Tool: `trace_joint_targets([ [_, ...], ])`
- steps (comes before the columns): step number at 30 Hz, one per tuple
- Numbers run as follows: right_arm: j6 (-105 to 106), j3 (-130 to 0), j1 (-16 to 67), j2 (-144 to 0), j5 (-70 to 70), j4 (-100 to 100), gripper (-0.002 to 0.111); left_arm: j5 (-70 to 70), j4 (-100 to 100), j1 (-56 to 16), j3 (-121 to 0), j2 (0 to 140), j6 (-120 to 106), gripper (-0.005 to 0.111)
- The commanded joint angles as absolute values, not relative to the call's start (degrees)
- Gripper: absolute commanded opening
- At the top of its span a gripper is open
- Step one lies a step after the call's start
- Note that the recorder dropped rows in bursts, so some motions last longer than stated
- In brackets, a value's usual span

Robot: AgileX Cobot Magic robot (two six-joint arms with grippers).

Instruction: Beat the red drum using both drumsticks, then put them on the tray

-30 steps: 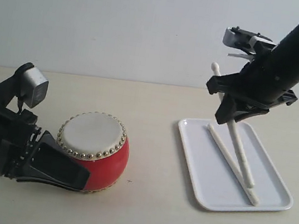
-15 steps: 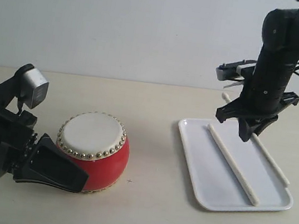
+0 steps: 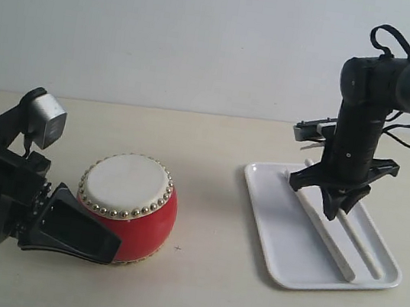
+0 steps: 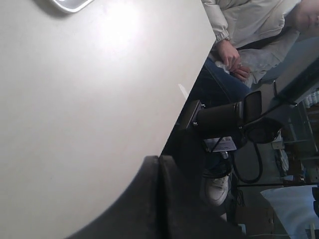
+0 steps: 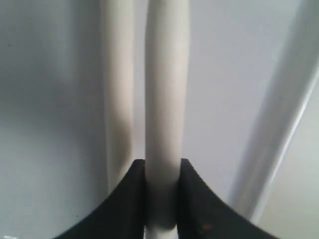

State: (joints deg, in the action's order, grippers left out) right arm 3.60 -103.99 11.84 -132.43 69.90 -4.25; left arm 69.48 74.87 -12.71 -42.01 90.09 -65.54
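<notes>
While right fingers (image 5: 124,201) pinch a drumstick (image 5: 166,99) on the tray (image 3: 277,228), left fingers (image 4: 139,209) closed, empty

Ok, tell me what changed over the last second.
The right gripper swung its held drumstick down from a steep tilt, where it crossed the other drumstick, to lie flat in the tray beside it, roughly parallel. In the right wrist view the fingers still clamp it. The other drumstick, red drum and left gripper stayed put.
</notes>
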Motion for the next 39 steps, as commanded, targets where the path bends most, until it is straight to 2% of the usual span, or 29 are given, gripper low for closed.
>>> trace_joint_targets([
  [1,3.8,-104.5,10.9,-132.5,70.0,-4.7,0.0,70.0,75.1,-12.6,-42.1,89.6,-65.5,0.0],
  [10,4.8,-104.5,10.9,-132.8,67.7,-3.5,0.001,70.0,75.1,-12.6,-42.1,89.6,-65.5,0.0],
  [22,4.6,-104.5,10.9,-132.8,66.5,-3.5,0.036,70.0,75.1,-12.6,-42.1,89.6,-65.5,0.0],
  [27,4.1,-104.5,10.9,-132.7,66.1,-3.5,0.043,70.0,75.1,-12.6,-42.1,89.6,-65.5,0.0],
  [30,4.1,-104.5,10.9,-131.6,66.8,-4.3,0.042,70.0,75.1,-12.6,-42.1,89.6,-65.5,0.0],
  [31,3.6,-104.5,10.9,-130.7,67.2,-5.1,0.039,70.0,75.2,-12.6,-42.1,89.6,-65.5,0.0],
  [32,3.1,-104.5,10.9,-129.8,67.5,-5.7,0.034,70.0,75.2,-12.6,-42.1,89.6,-65.5,0.0],
  [36,2.6,-102.2,10.1,-122.0,65.3,-5.8,0.003,70.0,75.5,-12.6,-42.1,89.6,-65.5,0.0],
  [39,2.3,-96.2,9.1,-113.9,60.8,-3.3,0.0,70.0,75.5,-12.6,-42.1,89.6,-65.8,0.0],
])
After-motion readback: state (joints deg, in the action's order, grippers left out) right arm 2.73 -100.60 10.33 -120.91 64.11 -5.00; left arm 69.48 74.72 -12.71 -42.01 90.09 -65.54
